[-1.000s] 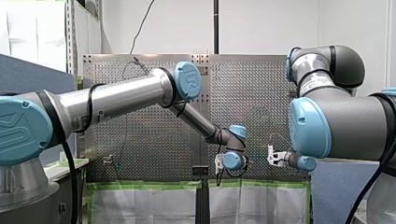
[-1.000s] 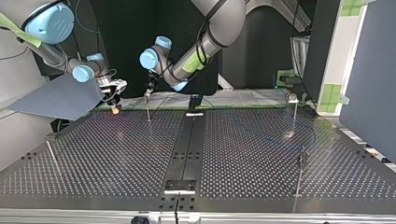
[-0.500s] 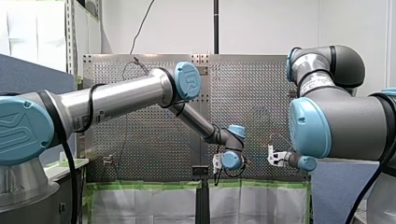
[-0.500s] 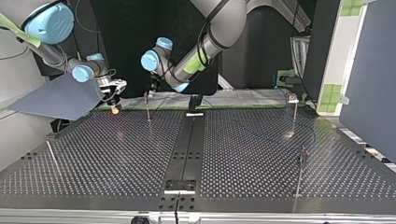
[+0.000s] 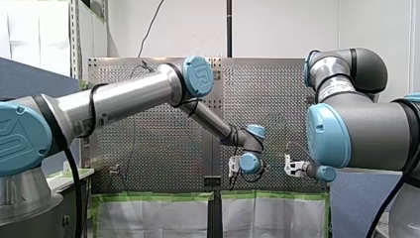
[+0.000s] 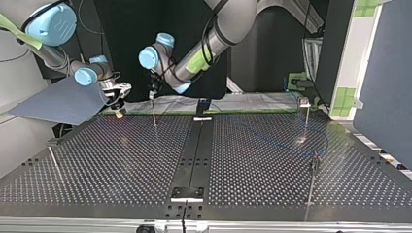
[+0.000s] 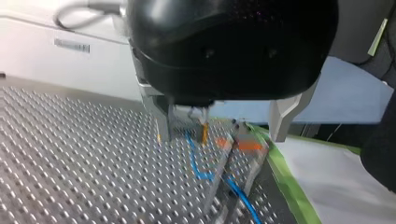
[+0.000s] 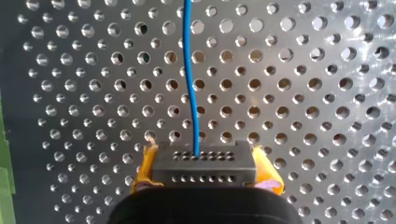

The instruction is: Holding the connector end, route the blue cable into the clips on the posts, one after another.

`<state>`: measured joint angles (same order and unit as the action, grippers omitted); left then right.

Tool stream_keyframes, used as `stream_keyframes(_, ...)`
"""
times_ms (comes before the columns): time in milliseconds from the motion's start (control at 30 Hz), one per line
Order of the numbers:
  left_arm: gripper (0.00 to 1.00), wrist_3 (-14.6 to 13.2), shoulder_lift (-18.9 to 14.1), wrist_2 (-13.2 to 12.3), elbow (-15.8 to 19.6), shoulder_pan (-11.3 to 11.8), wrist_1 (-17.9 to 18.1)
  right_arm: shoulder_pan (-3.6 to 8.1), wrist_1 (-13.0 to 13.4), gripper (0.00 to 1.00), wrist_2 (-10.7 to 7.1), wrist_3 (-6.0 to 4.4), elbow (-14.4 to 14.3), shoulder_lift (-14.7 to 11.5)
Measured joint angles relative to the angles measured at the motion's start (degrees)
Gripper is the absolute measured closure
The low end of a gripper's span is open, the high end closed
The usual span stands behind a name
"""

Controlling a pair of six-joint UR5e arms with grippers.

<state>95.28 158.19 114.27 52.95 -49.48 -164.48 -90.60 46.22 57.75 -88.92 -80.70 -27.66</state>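
In the right wrist view my right gripper [image 8: 201,179] is shut on the black connector block [image 8: 201,165] between its yellow pads [image 8: 267,175]. The blue cable [image 8: 190,79] runs from the block away over the perforated plate. In the top view that gripper [image 6: 118,108] hangs at the table's far left edge. My left gripper [image 6: 152,93] hovers just above a thin post [image 6: 154,112] at the far side. In the left wrist view its metal fingers [image 7: 281,122] stand wide open. The post's clip [image 7: 203,127] and the blue cable [image 7: 200,169] lie below and between them.
More clip posts stand at the top view's right [image 6: 306,116], near right [image 6: 312,182] and near left [image 6: 52,158]. A black rail [image 6: 194,150] runs down the table's middle. A grey panel [image 6: 58,102] leans beside my right arm. Green tape [image 7: 285,177] marks the far edge.
My left gripper has shifted toward the top view's left and sits a little higher, now right over the far post. My right gripper with the connector has stayed put.
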Motion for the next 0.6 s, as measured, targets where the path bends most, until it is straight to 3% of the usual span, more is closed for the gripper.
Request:
stream_keyframes(233, 0.00, 0.3, -4.3, 0.5, 4.2, -1.0, 3.2, 0.03, -0.1, 1.00, -0.15, 0.03, 0.3, 0.0)
stream_keyframes(600, 0.00, 4.5, -10.5, 0.6, 10.4, -0.2, 9.3, -0.17, -0.2, 1.00, -0.45, -0.04, 0.3, 0.0)
